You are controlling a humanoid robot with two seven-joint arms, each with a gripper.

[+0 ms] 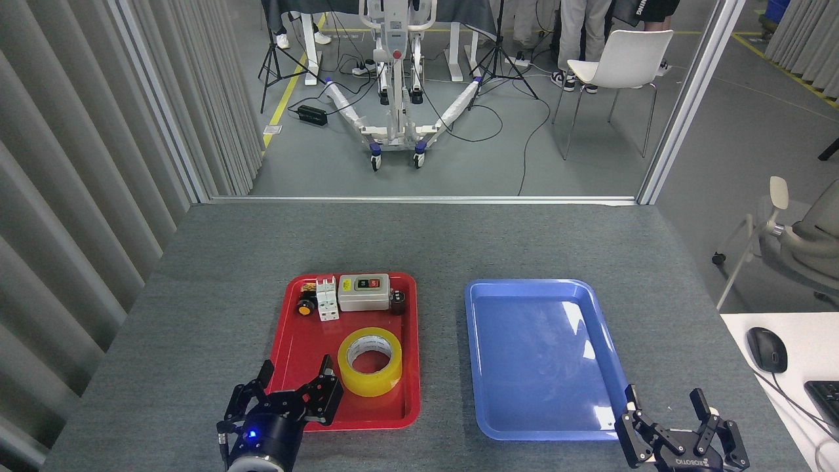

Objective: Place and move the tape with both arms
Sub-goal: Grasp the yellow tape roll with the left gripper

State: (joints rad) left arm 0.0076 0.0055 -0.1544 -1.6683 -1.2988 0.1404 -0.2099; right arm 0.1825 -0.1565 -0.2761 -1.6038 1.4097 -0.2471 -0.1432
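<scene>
The tape (370, 361), a yellow roll with a white core, lies flat in the near half of the red tray (298, 347). My left gripper (296, 365) is open over the tray's near left part, its right finger just left of the roll and not touching it. My right gripper (664, 396) is open at the bottom right, by the near right corner of the blue tray (544, 357), with nothing between its fingers.
At the back of the red tray stand a white switch box (364, 292), a white breaker (327, 299), a small yellow-and-black button part (304, 306) and a dark cylinder (397, 302). A white desk with a mouse (767, 349) borders the table's right side.
</scene>
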